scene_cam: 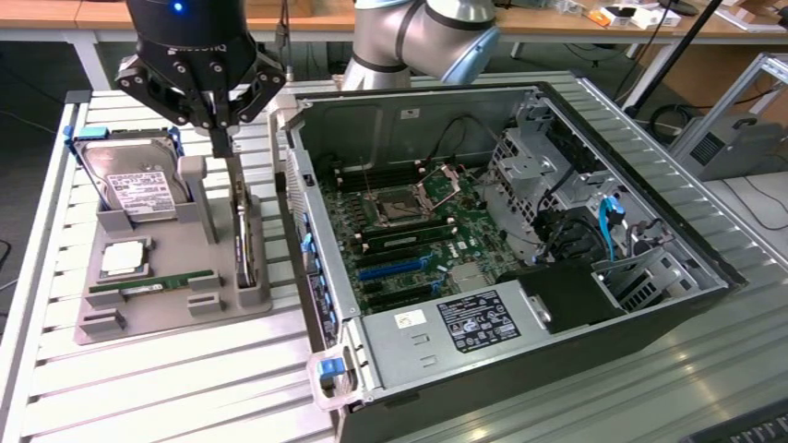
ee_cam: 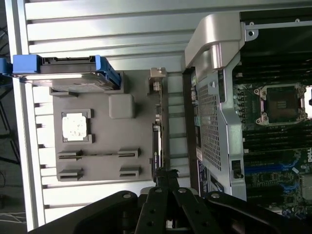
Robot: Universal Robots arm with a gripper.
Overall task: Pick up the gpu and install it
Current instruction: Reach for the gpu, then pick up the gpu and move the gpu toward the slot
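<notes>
The gpu [scene_cam: 246, 245] stands on edge in a slot of the grey holder [scene_cam: 161, 318], between the holder's other parts and the open computer case [scene_cam: 689, 258]. In the wrist view the gpu [ee_cam: 157, 131] shows edge-on, with its silver bracket at the end away from my fingers. My gripper [scene_cam: 221, 146] hangs above the nearer part of the card with its fingers shut and nothing between them. In the wrist view the gripper [ee_cam: 165, 176] lines up with the card's edge. The motherboard [scene_cam: 407, 240] lies exposed inside the case, with blue expansion slots [scene_cam: 394, 268] free.
On the holder [ee_cam: 97, 141] sit a hard drive [scene_cam: 138, 189] in a blue frame, a processor chip [scene_cam: 124, 260] and a slim memory stick [scene_cam: 150, 284]. The case wall [ee_cam: 214, 97] rises right beside the card. The power supply [scene_cam: 481, 323] fills the case's near corner.
</notes>
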